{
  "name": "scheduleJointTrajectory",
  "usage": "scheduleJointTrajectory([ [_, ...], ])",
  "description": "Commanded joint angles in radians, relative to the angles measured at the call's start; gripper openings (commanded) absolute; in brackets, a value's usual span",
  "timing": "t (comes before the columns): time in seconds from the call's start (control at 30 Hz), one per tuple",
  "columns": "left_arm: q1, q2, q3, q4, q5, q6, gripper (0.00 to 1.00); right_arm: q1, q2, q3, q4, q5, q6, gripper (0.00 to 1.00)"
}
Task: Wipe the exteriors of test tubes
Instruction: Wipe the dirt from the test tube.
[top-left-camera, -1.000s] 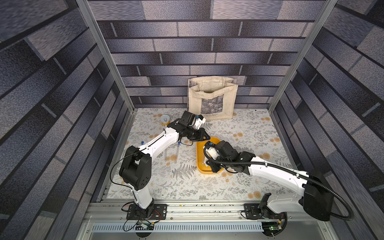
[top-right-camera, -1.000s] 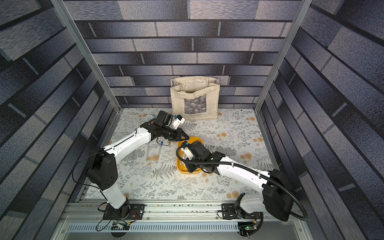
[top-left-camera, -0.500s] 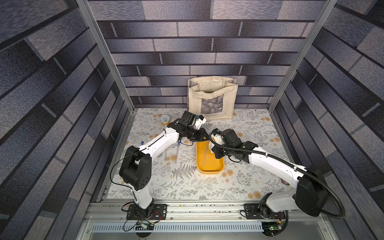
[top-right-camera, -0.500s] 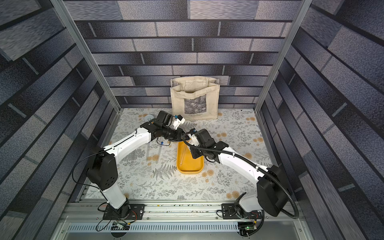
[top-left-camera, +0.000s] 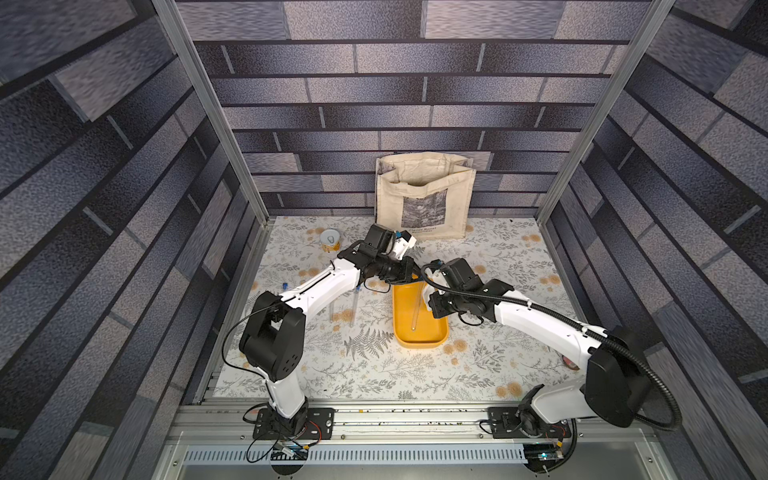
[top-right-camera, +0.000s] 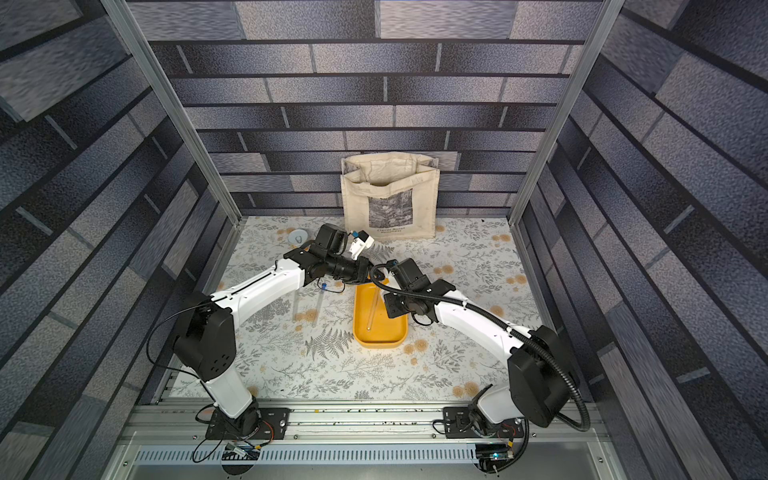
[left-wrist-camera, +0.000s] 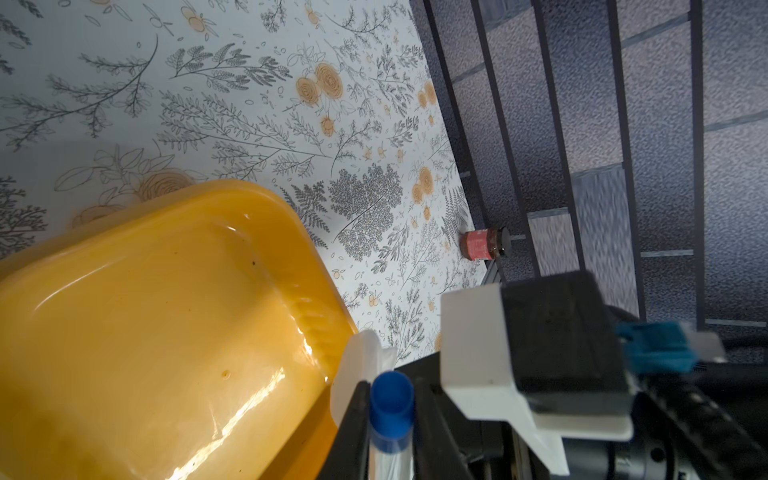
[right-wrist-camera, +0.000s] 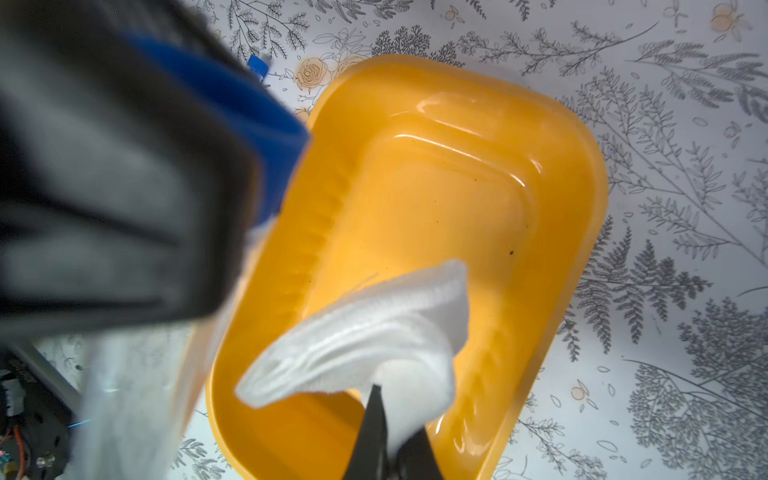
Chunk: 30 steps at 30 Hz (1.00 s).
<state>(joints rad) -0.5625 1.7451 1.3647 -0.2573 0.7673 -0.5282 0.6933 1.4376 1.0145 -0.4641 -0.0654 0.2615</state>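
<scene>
Item: test tube (left-wrist-camera: 391, 419), capped end pinched in left claw (left-wrist-camera: 390, 388), over yellow tray (top-left-camera: 424, 334). Right claw (right-wrist-camera: 392, 436) clamped on white cloth (right-wrist-camera: 365, 332), near it. I judge wiping is barely begun. Spare tubes (top-left-camera: 353, 307) wait on table (top-left-camera: 498, 353).

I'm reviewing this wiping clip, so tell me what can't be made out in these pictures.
- The held test tube: the left wrist view's bottom edge cuts off everything past its capped end; in the right wrist view it is a blur near the lens.
- Whether the cloth touches it: too small in both top views, blurred in the right wrist view.
- The loose tubes: in both top views, faint and partly under the left arm, count unsure.
</scene>
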Motion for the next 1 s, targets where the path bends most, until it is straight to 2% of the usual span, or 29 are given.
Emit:
scheduleJointTrajectory([
  [0.0, -0.016, -0.006, -0.015, 0.1, 0.047, -0.068, 0.16, 0.004, -0.019, 0.01, -0.024, -0.058, 0.063, 0.0],
  [0.27, -0.028, 0.006, -0.003, 0.075, 0.012, -0.047, 0.16, 0.004, -0.1, -0.037, -0.008, -0.141, 0.107, 0.0],
  [0.57, -0.028, 0.008, 0.012, 0.039, -0.005, -0.021, 0.16, 0.004, -0.217, -0.117, 0.012, -0.14, 0.114, 0.0],
  [0.7, -0.029, 0.01, 0.012, 0.036, -0.003, -0.021, 0.16, 0.008, -0.246, -0.132, 0.035, -0.176, 0.082, 0.0],
  [0.97, -0.028, 0.011, 0.016, 0.028, -0.001, -0.014, 0.16, 0.066, -0.272, -0.142, 0.044, -0.159, -0.042, 0.0],
])
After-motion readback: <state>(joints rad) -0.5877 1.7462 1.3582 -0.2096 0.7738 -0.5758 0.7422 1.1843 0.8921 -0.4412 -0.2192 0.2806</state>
